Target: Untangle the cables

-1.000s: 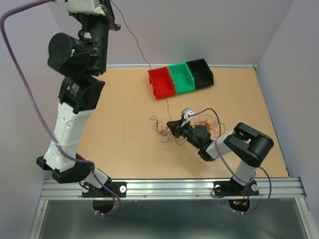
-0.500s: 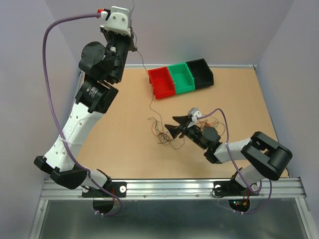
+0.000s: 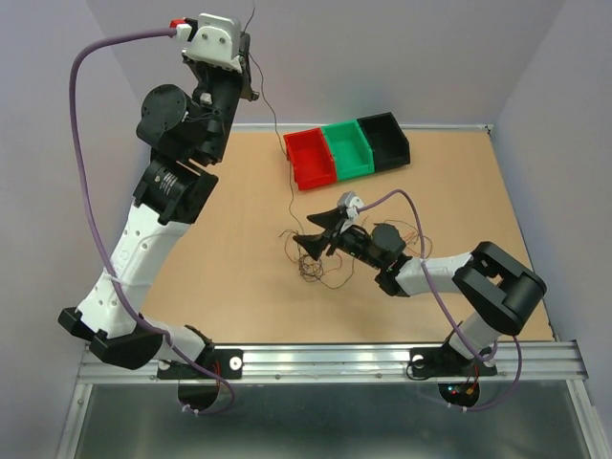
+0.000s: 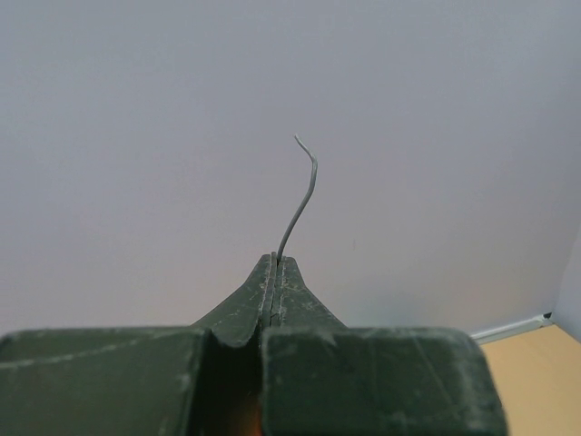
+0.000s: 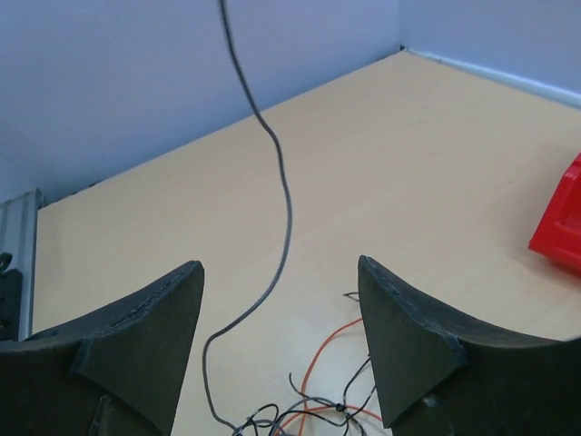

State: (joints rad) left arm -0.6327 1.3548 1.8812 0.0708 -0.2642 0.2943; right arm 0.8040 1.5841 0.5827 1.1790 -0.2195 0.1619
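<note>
One dark wire [image 4: 300,195] stays clenched in the raised left claw [image 4: 274,261]; right claw [image 5: 280,277] just opened above the cables [image 3: 308,260], likely freeing it.

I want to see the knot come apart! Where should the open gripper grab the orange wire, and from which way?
Probably the orange wire on its bare curved stretch, where it arcs out clear of the clump. The right gripper would best come down from above, open jaws straddling the strand crosswise, since it seems to lie flat on the table and is hair-thin.
</note>
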